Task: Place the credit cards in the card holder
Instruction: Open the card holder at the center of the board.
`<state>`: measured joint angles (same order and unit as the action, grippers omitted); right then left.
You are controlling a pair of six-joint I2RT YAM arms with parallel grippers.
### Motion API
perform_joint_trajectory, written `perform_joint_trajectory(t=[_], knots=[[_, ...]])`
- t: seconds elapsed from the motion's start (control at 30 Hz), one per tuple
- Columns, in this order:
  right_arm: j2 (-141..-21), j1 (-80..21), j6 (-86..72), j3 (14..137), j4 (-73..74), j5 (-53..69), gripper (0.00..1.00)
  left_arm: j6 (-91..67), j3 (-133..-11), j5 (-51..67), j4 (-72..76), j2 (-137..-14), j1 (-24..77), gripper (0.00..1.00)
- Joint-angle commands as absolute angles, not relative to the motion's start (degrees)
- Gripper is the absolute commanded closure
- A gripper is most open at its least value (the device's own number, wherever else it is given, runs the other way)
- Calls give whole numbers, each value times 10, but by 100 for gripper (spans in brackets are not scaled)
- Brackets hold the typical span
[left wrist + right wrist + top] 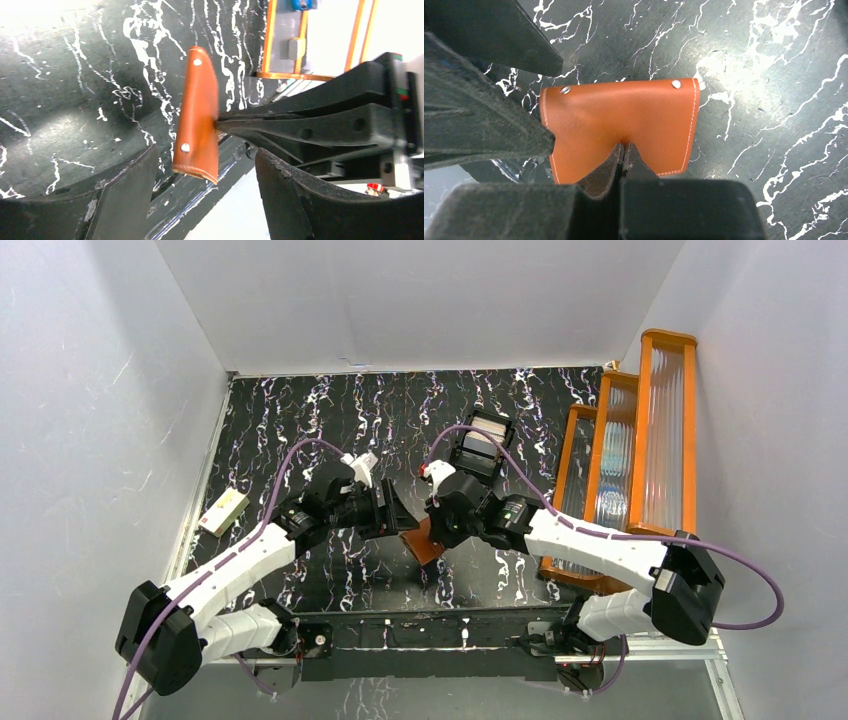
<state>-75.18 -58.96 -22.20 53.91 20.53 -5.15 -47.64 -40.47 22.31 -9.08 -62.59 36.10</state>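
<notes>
The card holder (420,542) is a reddish-brown folded wallet, held just above the dark marbled table. My right gripper (625,146) is shut on one edge of the card holder (619,117), which is closed with two rivets showing. My left gripper (395,508) is open, and its fingers stand on either side of the card holder's (197,115) lower end without touching it. The right fingers (300,125) reach in from the right in the left wrist view. Pale flat things that may be credit cards (487,430) lie in a black tray; I cannot tell them apart.
The black compartmented tray (470,462) stands just behind the right gripper. A cream box with a green mark (223,512) lies at the left edge. Tall orange-framed ribbed panels (620,460) lean at the right wall. White walls close in the table.
</notes>
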Motion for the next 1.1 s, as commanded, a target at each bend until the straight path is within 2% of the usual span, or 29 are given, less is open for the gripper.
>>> perform_joint_trajectory(t=[0.0, 0.23, 0.43, 0.47, 0.57, 0.6, 0.67, 0.93, 0.97, 1.07], knots=[[-734, -593, -206, 535, 173, -32, 100, -476, -403, 270, -51, -622, 359, 29], [-728, -592, -208, 539, 162, -24, 100, -460, -403, 244, -69, -619, 358, 26], [-703, -592, -216, 537, 140, -26, 100, -458, -401, 283, -66, -674, 359, 31], [-699, -593, -217, 534, 138, -29, 100, -461, -401, 290, -64, -679, 359, 35], [-690, -593, -223, 530, 135, -31, 100, -467, -404, 293, -64, -687, 359, 78], [-686, -592, -226, 530, 138, -32, 100, -468, -408, 286, -70, -688, 359, 87], [-677, -593, -229, 527, 140, -37, 100, -469, -415, 266, -86, -690, 359, 100], [-599, -592, -220, 469, 102, -73, 100, -503, -415, 195, -137, -703, 358, 100], [-593, -592, -222, 459, 91, -73, 100, -508, -413, 183, -145, -706, 358, 92], [-597, -592, -225, 452, 86, -74, 100, -499, -424, 133, -191, -712, 357, 59]])
